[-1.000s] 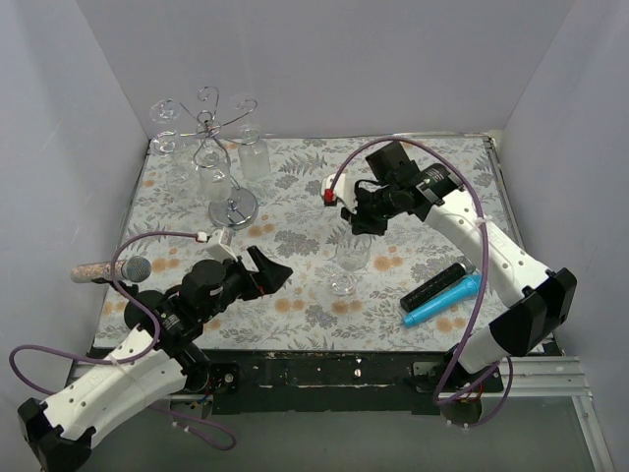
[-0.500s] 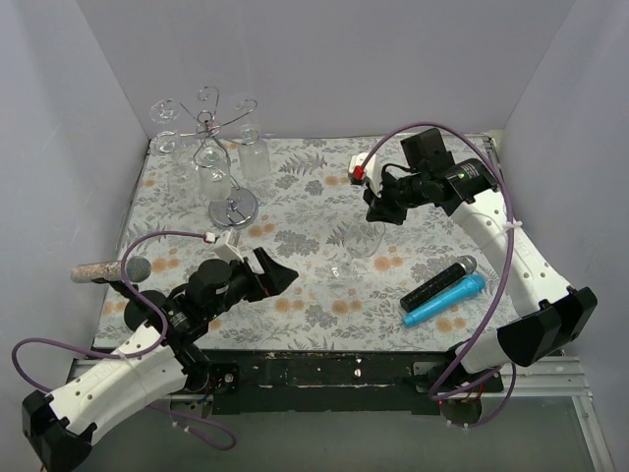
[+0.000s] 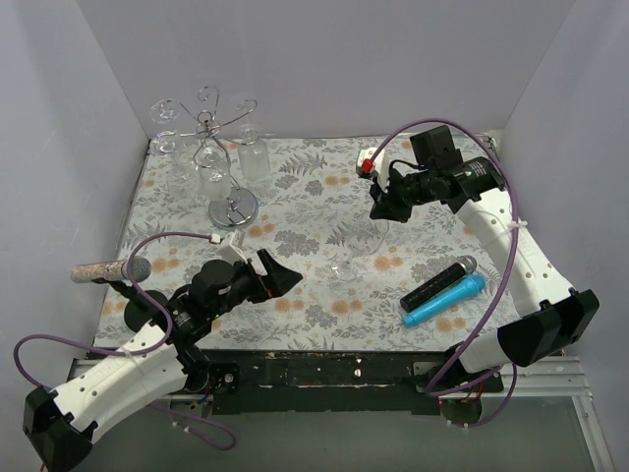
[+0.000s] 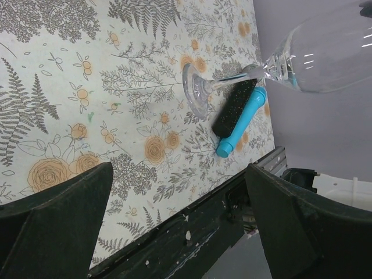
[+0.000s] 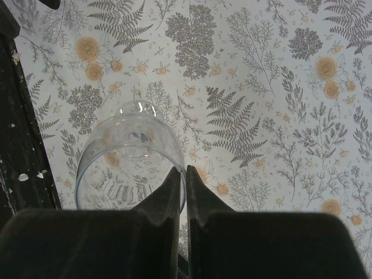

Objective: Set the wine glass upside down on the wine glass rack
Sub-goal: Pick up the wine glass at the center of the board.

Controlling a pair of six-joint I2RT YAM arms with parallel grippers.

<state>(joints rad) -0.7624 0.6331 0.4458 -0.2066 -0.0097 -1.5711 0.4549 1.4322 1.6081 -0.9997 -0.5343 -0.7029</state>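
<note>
Though askew, glass (image 5: 129, 160) in right fingers (image 5: 163, 200)

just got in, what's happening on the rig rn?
The right gripper is shut on the rim of the wine glass, holding it tilted, foot low near the cloth mid-table. The left gripper hovers open at front left, empty. The wine glass rack stands at back left; the glass isn't on it yet.

Left wrist view chops the wine glass (image 4: 325, 55) bowl off at the top-right edge. From above, the clear glasses (image 3: 254, 157) around the wine glass rack (image 3: 209, 147) blur into the wall, maybe three. The right gripper (image 5: 182, 170) covers the near rim.
</note>
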